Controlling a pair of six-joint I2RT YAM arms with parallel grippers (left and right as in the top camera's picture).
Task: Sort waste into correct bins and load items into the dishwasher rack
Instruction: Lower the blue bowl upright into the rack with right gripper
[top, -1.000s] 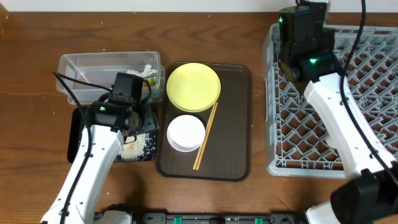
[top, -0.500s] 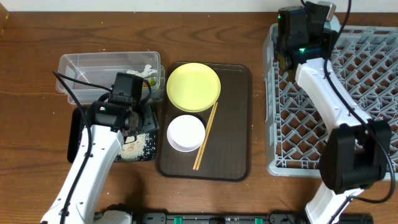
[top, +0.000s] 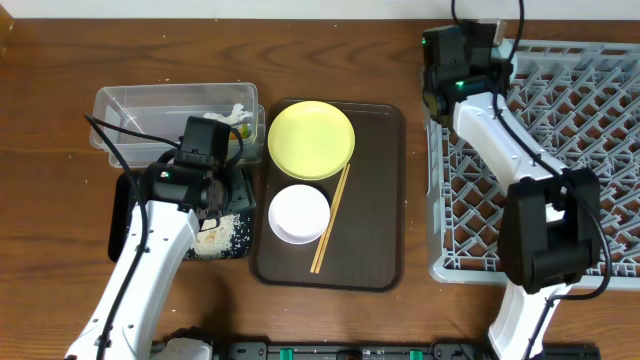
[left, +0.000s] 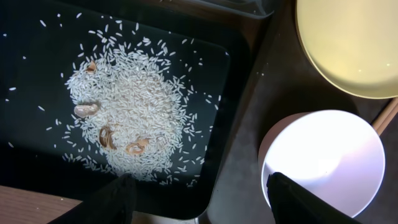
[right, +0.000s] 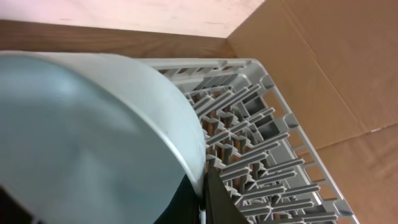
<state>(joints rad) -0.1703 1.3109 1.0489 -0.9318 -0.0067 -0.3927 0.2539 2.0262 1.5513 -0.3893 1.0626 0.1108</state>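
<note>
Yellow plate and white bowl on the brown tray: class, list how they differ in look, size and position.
The yellow plate is pale yellow; the white bowl is plain white. The plate is wider and flatter; the bowl is narrower with taller walls. The plate sits at the tray's far end; the bowl sits nearer the robot. Both are round, look empty and rest upright on the dark brown tray.
</note>
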